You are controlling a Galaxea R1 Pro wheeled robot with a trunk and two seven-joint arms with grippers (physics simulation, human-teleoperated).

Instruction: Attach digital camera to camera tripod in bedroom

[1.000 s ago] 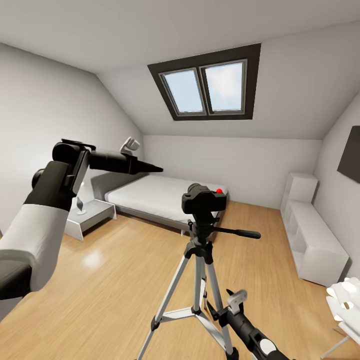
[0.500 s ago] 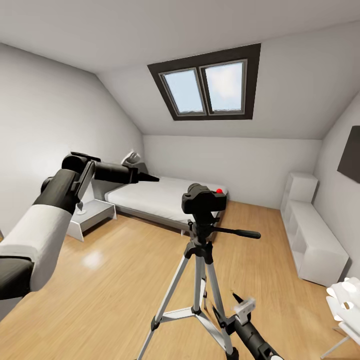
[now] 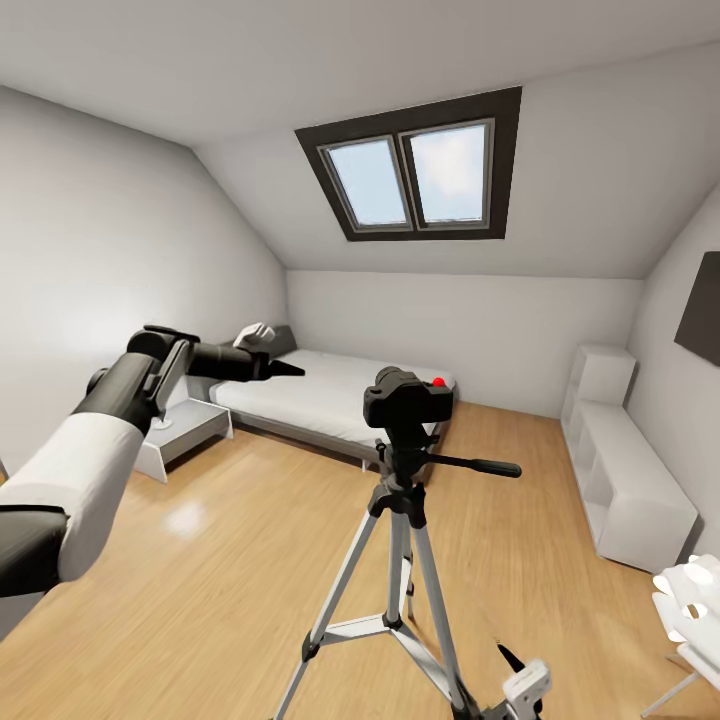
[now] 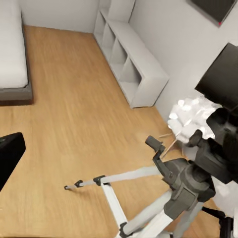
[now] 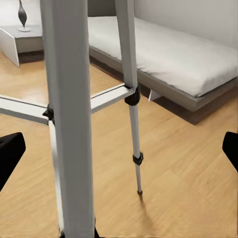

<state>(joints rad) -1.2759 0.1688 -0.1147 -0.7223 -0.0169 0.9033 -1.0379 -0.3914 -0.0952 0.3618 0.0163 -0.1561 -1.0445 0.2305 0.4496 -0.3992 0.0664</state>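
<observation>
So over the last second both arms pulled away: the left gripper (image 3: 268,366) dropped lower out by the grey bed with the white mattress (image 3: 325,392), and the right gripper (image 3: 520,683) sank toward the floor, its fingertips spread wide and empty in the wrist view. Can't tell the left one's state. The chunky black digital camera with the red button (image 3: 405,398) sits atop the silver-legged camera tripod (image 3: 398,545) — looks basically attached.

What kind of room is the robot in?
It looks like an attic bedroom. There is a bed with a white mattress against the far wall, a skylight set in the sloped ceiling, and a small white nightstand beside the bed.
</observation>
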